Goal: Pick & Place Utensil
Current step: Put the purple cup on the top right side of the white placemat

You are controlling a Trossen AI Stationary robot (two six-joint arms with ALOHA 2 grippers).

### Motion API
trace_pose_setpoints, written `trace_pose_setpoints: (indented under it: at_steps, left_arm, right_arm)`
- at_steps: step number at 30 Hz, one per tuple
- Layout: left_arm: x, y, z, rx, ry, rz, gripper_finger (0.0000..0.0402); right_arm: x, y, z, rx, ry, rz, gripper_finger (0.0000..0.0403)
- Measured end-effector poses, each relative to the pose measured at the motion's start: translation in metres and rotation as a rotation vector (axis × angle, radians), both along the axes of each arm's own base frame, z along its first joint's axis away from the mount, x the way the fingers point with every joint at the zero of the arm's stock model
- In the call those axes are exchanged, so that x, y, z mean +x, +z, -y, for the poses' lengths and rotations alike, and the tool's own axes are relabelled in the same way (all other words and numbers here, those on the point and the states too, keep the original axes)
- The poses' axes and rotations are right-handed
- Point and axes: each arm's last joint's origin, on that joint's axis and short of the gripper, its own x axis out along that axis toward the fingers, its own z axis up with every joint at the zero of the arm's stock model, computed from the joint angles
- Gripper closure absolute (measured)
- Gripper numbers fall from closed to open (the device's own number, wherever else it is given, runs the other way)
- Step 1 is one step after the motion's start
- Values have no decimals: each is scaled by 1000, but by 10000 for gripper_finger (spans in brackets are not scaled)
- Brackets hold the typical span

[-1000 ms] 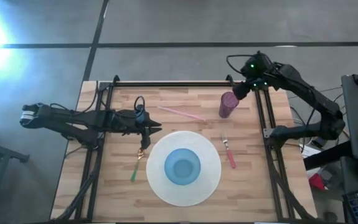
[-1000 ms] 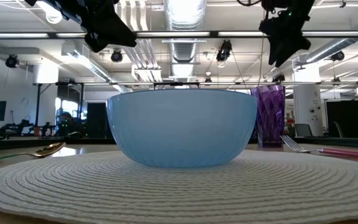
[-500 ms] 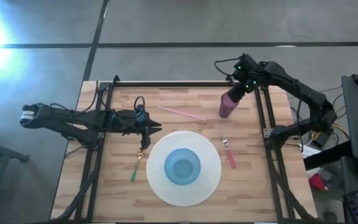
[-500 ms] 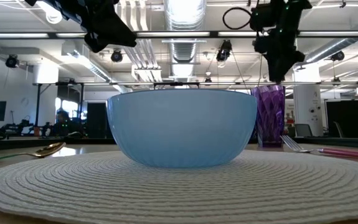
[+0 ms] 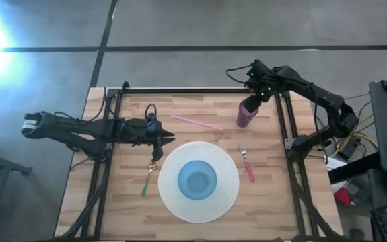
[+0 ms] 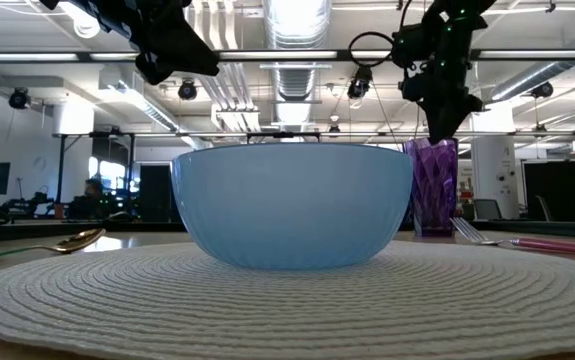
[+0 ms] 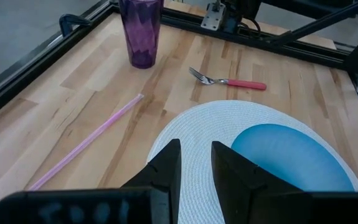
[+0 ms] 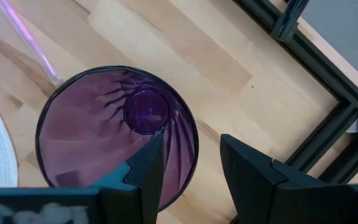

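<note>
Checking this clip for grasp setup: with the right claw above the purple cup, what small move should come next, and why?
Probably a short straight descent. The right claw hangs open above the ribbed purple plastic cup, and the right wrist view shows its fingers straddling the cup's rim, one over the inside, one outside. Lowering would let them close on the wall. The left claw waits by the white woven placemat.

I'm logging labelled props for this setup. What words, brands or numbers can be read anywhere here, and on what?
None can be read.
The purple cup, blue bowl, fork, pink straw and white placemat bear no print.
Room signage behind the table: too small to read.
</note>
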Motion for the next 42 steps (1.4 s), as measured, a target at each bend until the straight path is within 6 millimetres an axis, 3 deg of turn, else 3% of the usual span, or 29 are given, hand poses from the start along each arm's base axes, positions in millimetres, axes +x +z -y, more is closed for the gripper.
trace_pose_setpoints:
  at_steps: [14, 25, 29, 36, 42]
  left_arm:
    - [0, 0, 0, -3, 2, 1, 321]
    - [0, 0, 0, -2, 1, -5, 321]
    - [0, 0, 0, -4, 2, -5, 321]
    - [-1, -2, 0, -17, 9, -23, 321]
    - [-2, -5, 0, -25, 15, -47, 321]
  right_arm:
    - [8, -17, 10, 50, 23, -62, 262]
    - [5, -18, 10, 70, 32, -58, 378]
    - [5, -17, 10, 72, 38, -53, 389]
    - [2, -11, 7, 52, 42, -46, 391]
    - [-1, 10, 3, 35, 45, -28, 392]
